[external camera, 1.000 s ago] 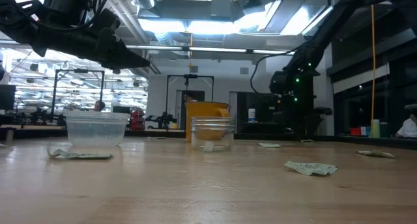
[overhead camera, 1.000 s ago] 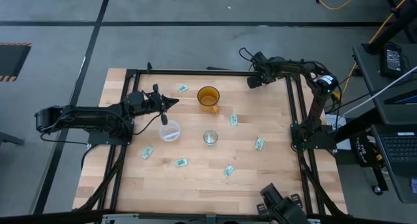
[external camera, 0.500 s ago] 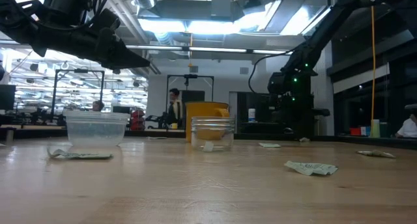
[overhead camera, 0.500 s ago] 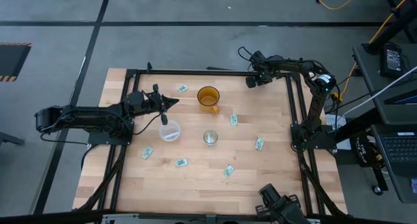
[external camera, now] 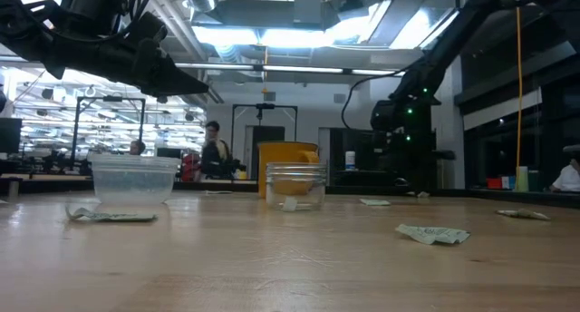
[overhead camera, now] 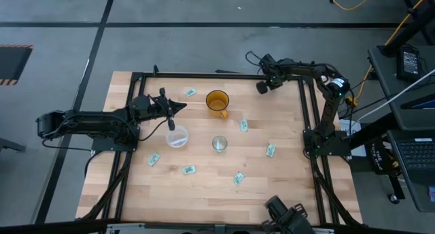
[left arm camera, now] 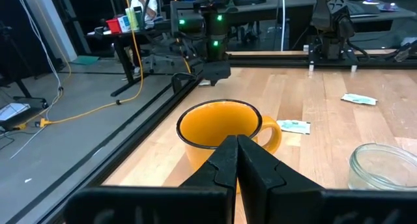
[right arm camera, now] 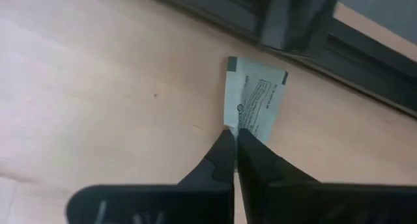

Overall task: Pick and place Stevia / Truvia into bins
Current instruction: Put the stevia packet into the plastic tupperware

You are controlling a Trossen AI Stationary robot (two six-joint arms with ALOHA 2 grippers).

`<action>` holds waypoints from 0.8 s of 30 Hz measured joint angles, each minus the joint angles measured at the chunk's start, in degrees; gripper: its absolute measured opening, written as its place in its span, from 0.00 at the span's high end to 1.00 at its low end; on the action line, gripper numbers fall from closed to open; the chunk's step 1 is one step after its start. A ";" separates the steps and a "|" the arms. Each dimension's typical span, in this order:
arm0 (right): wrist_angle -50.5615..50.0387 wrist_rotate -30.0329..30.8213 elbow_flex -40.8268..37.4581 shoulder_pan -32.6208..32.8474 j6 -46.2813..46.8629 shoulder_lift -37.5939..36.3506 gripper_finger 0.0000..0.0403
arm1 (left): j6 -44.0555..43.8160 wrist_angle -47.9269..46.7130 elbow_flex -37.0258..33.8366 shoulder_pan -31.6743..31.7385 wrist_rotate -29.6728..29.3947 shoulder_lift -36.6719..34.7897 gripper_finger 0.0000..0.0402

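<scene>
Right hand (right arm camera: 236, 134) sits at the bench's (overhead camera: 204, 186) far right corner, fingers pinched together on a sachet (right arm camera: 255, 101) (likely lifting it for a cup). Left hand (overhead camera: 178, 107), fingers together and empty, waits above the clear cup (overhead camera: 177, 138).

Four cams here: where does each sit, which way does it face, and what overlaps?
High: overhead, straight down on the table; both arms show, left gripper beside the mug, right gripper at the far edge.
Low: at tabletop height, level across to the room; clear cup, jar, arms above.
Left wrist: past shut fingers at the mug.
Right wrist: down past shut fingers at a sachet.
Shared: mug in high, low, left wrist.
</scene>
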 joint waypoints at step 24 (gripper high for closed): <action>-8.55 -6.08 3.67 18.35 -7.39 -7.94 1.00 | -4.42 -0.05 -0.02 0.00 0.40 0.00 0.99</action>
